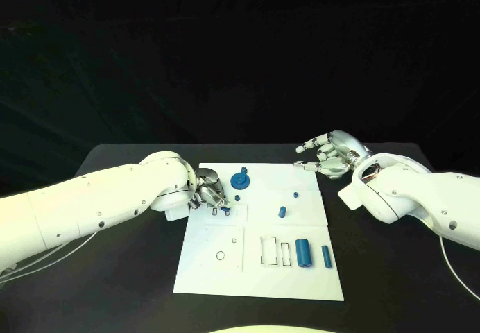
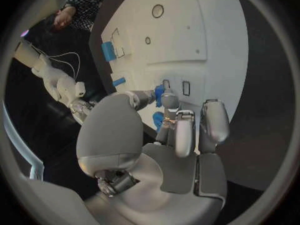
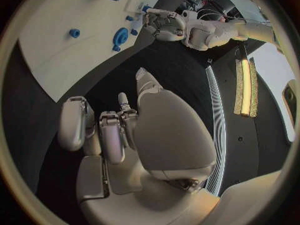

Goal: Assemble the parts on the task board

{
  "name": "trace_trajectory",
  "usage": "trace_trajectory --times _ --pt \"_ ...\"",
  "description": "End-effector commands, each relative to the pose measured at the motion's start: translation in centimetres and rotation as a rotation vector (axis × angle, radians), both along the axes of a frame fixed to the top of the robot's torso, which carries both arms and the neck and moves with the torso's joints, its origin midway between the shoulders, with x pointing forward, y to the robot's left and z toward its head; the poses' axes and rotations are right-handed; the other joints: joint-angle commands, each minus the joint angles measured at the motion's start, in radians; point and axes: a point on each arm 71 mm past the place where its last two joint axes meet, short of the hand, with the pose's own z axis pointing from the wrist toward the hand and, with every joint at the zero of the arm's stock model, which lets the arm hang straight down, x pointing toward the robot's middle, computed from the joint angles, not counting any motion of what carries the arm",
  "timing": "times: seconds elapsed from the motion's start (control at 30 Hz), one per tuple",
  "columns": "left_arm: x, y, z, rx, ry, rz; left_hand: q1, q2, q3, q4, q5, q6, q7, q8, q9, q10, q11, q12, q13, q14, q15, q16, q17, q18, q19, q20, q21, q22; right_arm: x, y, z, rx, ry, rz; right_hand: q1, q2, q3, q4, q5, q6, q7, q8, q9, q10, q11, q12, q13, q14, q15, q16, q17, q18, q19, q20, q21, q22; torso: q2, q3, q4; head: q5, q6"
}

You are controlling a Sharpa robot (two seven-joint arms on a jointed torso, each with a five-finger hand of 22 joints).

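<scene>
My left hand [image 1: 209, 192] pinches a small blue part [image 2: 159, 95] over the board [image 1: 300, 277]; right hand [image 1: 328, 155] open, empty. Misaligned slot means jam or drop.

Head view: camera high above the tabletop's [image 1: 120, 291] near edge, facing down and forward over the whole task board [image 1: 260, 277]. Left wrist view: fisheye close behind the left robot hand [image 2: 181, 130], facing the board. Right wrist view: close behind the right robot hand [image 3: 119, 130], sharing the board's far end.
</scene>
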Motion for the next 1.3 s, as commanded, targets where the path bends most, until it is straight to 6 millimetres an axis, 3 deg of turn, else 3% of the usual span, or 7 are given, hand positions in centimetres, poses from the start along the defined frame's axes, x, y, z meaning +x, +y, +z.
trace_trajectory --times 0.03,1.3 --pt "0.2 -0.2 0.2 0.017 -0.058 0.006 -0.011 0.002 0.167 -0.159 0.004 0.036 -0.030 0.003 0.174 0.008 0.001 0.002 -0.001 0.093 -0.009 0.004 0.226 -0.014 0.005 0.000 0.005 0.002 -0.1 0.1 -0.1 -0.007 0.000 0.017 -0.001 0.007 0.007 0.000 0.005 0.008 0.002 0.000 -0.001 -0.008 0.000 -0.004 0.119 0.084 0.000 -0.005 0.183 0.010 -0.006 0.000 -0.004 0.028 0.000 0.0011 -0.0002 0.000 -0.002" --pt "-0.7 -0.7 -1.0 0.090 -0.018 -0.075 -0.015 0.000 0.176 -0.168 0.007 0.041 -0.033 0.003 0.175 0.013 -0.002 -0.001 -0.008 0.096 -0.012 0.007 0.234 -0.016 0.011 -0.003 0.007 0.008 -0.1 0.1 -0.2 -0.007 0.007 0.016 -0.018 0.010 0.004 0.003 0.009 0.010 0.002 0.000 -0.003 -0.008 -0.001 -0.004 0.118 0.084 0.000 -0.005 0.183 0.010 -0.005 -0.001 -0.006 0.028 0.000 0.0001 0.0008 -0.005 -0.011"
